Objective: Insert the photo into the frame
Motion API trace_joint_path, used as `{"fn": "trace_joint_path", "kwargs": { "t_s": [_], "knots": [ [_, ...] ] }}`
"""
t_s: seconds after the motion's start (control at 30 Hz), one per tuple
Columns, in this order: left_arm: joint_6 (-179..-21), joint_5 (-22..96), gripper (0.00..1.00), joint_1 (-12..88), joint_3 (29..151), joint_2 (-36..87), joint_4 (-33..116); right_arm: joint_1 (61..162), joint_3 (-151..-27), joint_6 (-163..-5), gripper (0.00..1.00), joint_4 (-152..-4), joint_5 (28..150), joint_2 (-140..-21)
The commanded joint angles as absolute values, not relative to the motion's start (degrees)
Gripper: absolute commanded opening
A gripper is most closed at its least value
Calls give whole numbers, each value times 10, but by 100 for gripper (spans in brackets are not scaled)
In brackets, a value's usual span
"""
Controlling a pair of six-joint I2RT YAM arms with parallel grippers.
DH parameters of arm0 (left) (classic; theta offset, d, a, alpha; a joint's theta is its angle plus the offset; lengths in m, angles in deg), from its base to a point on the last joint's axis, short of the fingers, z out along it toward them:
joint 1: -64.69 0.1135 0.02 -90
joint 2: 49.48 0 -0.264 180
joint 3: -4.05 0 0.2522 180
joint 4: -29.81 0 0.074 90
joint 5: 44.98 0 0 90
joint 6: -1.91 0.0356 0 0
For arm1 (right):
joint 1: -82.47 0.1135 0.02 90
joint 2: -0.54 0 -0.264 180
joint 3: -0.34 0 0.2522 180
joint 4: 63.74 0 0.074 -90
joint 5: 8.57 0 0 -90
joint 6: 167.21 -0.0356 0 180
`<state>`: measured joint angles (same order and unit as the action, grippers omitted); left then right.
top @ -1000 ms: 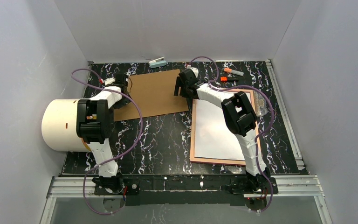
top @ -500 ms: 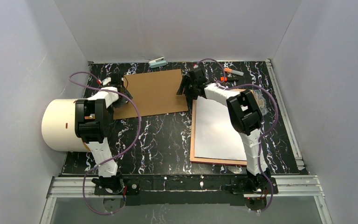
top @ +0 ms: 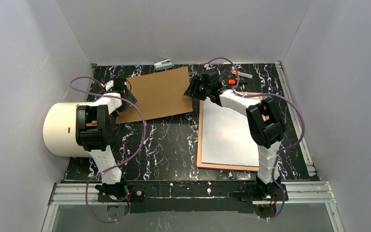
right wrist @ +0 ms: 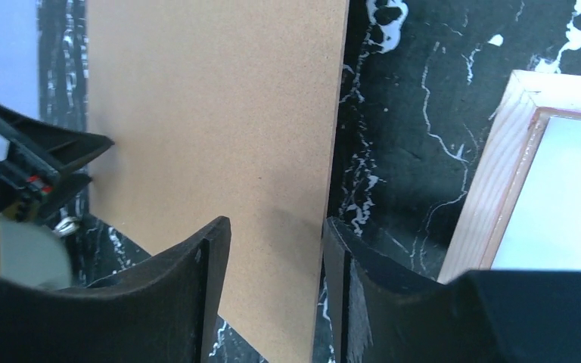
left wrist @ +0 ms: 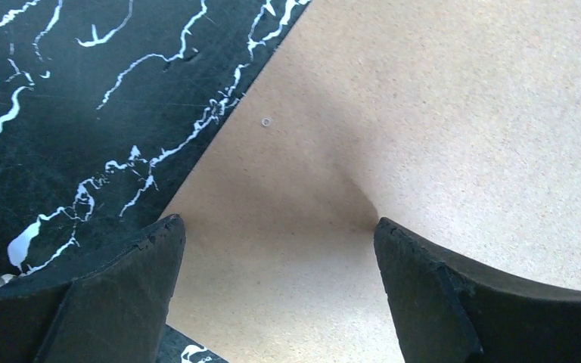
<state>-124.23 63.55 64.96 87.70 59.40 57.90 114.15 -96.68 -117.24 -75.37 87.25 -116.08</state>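
The photo (top: 227, 130) lies white back up inside the frame (top: 200, 140), which rests pale wood back up at the right. One corner of the frame (right wrist: 499, 189) and photo (right wrist: 567, 197) shows in the right wrist view. A brown cardboard backing board (top: 159, 94) lies left of it. My right gripper (top: 193, 91) straddles the board's right edge (right wrist: 302, 151), its jaws (right wrist: 276, 221) narrowed but still apart. My left gripper (top: 125, 94) hovers wide open over the board's left corner (left wrist: 333, 151), its jaws (left wrist: 276, 223) holding nothing.
A big white cylinder (top: 60, 128) lies at the left beside the left arm. At the back are a small blue-white tool (top: 163, 64) and orange-capped items (top: 239, 77). A clear bag (top: 271, 104) sits by the frame's far right corner. Grey walls enclose the table.
The right gripper has risen while its jaws narrowed. The board's right side has shifted toward the back. The left gripper barely moved.
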Motion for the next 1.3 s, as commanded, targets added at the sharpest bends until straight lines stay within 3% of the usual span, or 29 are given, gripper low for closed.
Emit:
{"fn": "trace_joint_path", "kwargs": {
  "t_s": [0.0,0.3,0.4,0.73,1.03,1.27],
  "knots": [
    [-1244,518,91,630,831,612,637,1175,-955,-1191,55,-667,957,-1092],
    [-1229,442,88,603,759,566,613,1145,-808,-1214,47,-683,918,-1014],
    [-1230,418,87,593,733,552,603,1125,-761,-1226,40,-649,953,-984],
    [-1231,390,87,579,678,521,586,1098,-680,-1305,35,-531,1102,-969],
    [-1235,373,85,562,639,512,569,1092,-641,-1293,27,-605,1003,-936],
    [-1247,359,83,540,605,504,546,1091,-636,-1279,27,-659,929,-926]
  ]
}}
